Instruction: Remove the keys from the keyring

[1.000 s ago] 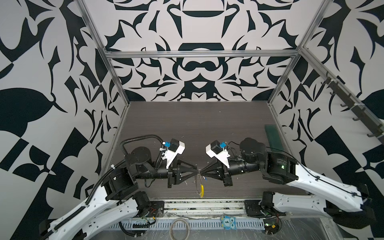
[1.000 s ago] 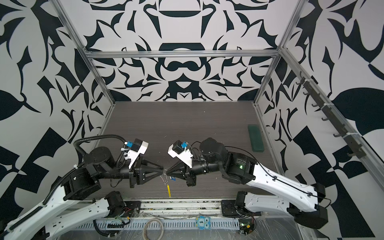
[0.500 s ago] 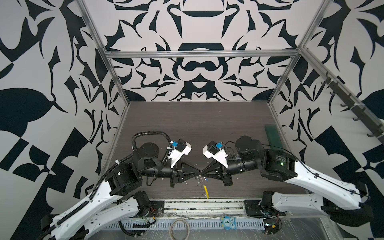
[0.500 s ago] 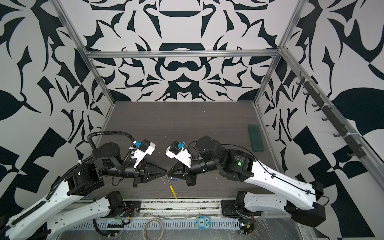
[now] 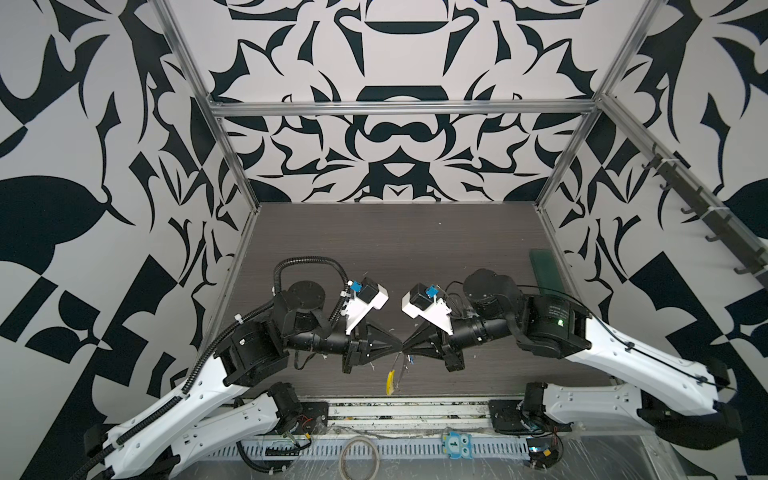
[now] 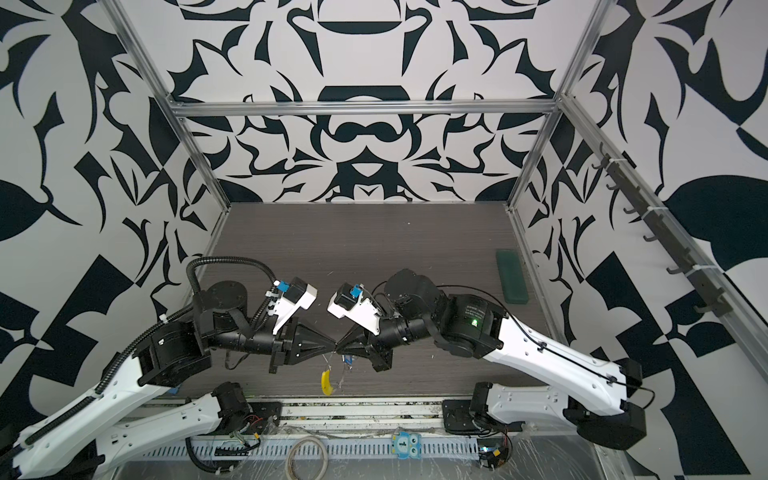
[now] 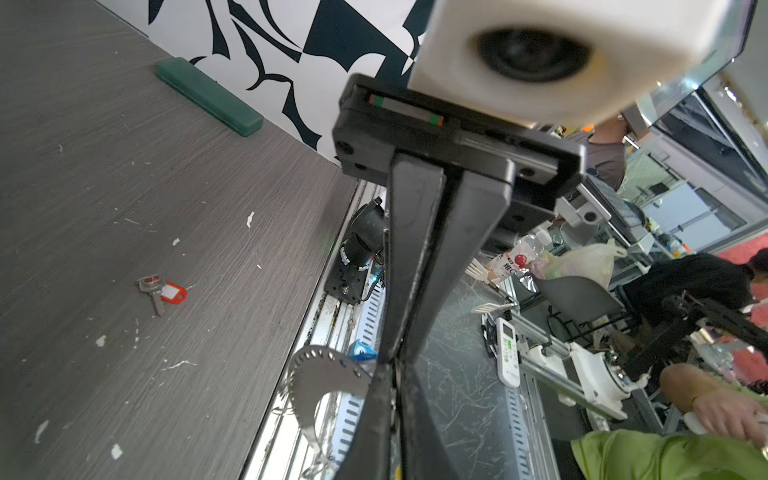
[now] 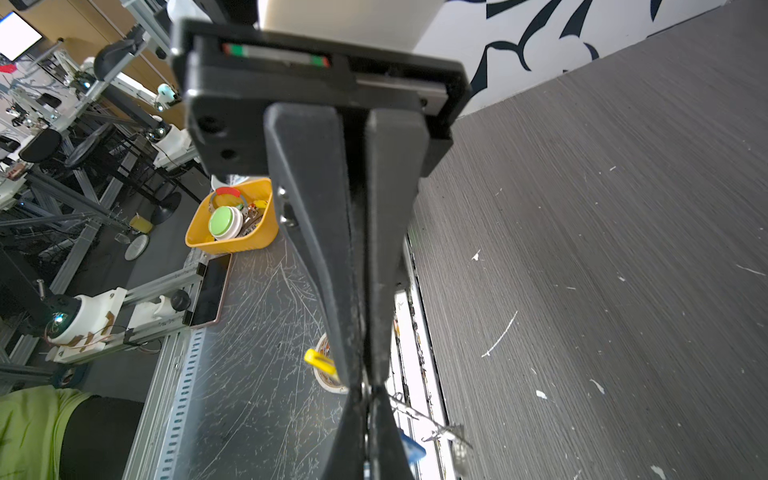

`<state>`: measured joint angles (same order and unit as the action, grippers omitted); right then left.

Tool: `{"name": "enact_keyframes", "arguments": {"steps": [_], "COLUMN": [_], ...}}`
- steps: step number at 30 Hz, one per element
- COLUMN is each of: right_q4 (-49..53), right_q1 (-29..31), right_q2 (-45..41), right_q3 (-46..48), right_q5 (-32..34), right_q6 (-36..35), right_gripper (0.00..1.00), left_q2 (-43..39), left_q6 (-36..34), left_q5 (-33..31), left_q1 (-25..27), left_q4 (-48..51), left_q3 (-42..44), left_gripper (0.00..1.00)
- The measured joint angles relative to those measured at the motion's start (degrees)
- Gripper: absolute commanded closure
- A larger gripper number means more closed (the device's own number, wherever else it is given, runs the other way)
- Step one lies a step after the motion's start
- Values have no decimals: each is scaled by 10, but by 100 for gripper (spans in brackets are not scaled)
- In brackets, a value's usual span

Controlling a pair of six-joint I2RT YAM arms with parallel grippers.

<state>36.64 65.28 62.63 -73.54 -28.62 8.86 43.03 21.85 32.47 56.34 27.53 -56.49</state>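
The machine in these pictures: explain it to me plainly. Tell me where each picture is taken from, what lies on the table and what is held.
It is a two-armed robot, each arm ending in a pincer. Two pictures look down from overhead; two come from cameras on the wrists. The left gripper and right gripper meet tip to tip, both shut on the keyring, which dangles with a blue key tag. A red key tag and a green block lie on the table.

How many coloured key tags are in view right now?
2. The red tag lies on the table with a metal key. The blue tag hangs beside the right gripper. More may be hidden under the arms.
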Motion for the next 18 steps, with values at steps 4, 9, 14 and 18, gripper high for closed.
{"name": "enact_keyframes", "arguments": {"steps": [4, 9, 14, 18], "right_q4": [11, 14, -6, -34], "right_q1": [0, 0, 0, 1], "right_q2": [6, 7, -1, -30], "right_q3": [-11, -14, -6, 23], "right_q5": [0, 8, 42, 73], "right_q6": [0, 0, 1, -6], "right_gripper": [100, 96, 72, 60], "left_q2": [0, -1, -10, -27], "left_q6": [-9, -8, 3, 14], "left_q5": [-1, -7, -35, -55], "left_q1": [0, 0, 0, 0], "left_q4": [2, 0, -6, -18], "left_q3": [-3, -3, -2, 7], "left_gripper": [100, 100, 100, 100]}}
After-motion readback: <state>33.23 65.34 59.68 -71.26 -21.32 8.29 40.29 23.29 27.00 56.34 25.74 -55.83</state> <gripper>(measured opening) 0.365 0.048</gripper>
